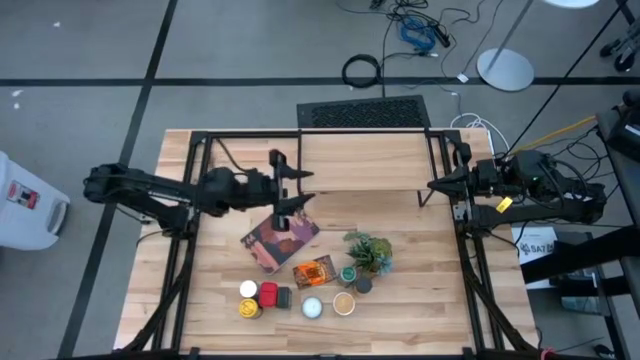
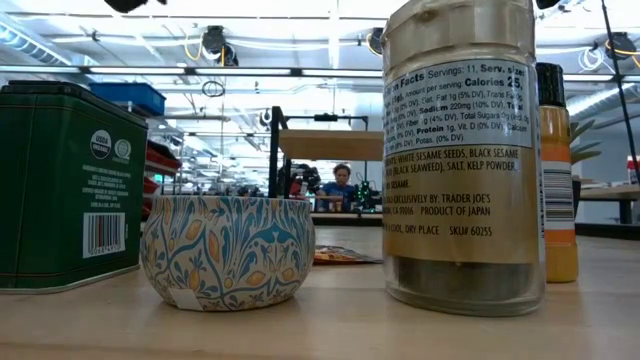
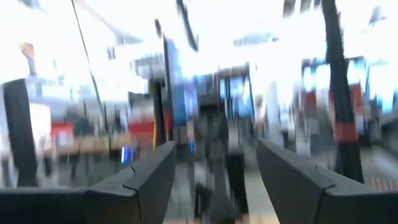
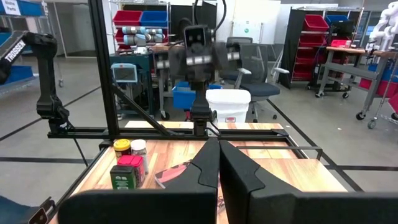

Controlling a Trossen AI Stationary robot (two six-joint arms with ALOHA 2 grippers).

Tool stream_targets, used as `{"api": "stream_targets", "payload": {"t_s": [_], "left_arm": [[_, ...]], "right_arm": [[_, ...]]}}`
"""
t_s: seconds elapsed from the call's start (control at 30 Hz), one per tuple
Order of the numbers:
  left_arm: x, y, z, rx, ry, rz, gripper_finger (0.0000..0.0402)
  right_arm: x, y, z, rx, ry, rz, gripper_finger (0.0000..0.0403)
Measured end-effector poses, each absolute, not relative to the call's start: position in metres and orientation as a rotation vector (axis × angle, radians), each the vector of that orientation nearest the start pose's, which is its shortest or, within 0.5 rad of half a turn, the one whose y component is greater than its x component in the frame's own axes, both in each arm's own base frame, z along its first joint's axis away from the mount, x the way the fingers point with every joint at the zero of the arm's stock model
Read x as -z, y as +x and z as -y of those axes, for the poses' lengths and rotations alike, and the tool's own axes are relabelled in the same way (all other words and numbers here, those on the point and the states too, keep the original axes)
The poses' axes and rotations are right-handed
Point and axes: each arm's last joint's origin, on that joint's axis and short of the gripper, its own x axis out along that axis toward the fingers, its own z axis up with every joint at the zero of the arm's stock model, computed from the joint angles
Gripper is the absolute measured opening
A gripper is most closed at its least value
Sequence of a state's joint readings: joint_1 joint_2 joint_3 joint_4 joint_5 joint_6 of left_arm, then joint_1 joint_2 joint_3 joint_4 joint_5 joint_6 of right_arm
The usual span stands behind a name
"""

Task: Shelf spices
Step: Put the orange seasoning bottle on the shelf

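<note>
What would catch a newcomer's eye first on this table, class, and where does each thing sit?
The cluster of spices crowds the near middle of the table, with a small green plant at its right end. A maroon book lies just left of centre, and the left gripper hovers over its far corner with jaws apart. The right gripper waits shut at the right edge, beside the shelf.

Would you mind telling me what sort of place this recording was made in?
Most likely a robotics lab or workshop. Racks of red storage bins line the back wall, an office chair stands behind the table, and loose cables lie on the grey floor.
</note>
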State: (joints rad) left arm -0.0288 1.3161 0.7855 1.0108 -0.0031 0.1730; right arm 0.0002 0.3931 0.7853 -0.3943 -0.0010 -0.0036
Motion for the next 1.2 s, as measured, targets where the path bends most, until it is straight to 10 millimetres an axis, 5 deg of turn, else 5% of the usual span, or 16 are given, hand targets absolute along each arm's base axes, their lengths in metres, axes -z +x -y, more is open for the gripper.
{"api": "stream_targets", "payload": {"t_s": [0.23,0.53,0.9,1.2], "left_arm": [[-0.376,0.263,0.011,0.049,0.184,0.727,0.0235],[-0.434,0.199,0.025,0.031,0.342,0.83,0.0235],[-0.467,0.138,0.017,-0.088,0.352,0.442,0.0235],[-0.429,0.129,0.011,-0.198,0.182,-0.137,0.0235]], "right_arm": [[-0.354,0.076,0.0,-0.002,-0.004,-0.002,0.0],[-0.354,0.076,0.0,-0.001,-0.004,-0.002,0.0],[-0.354,0.076,0.0,-0.001,-0.004,-0.002,0.0],[-0.354,0.076,0.0,-0.001,-0.004,-0.002,0.0]]}}
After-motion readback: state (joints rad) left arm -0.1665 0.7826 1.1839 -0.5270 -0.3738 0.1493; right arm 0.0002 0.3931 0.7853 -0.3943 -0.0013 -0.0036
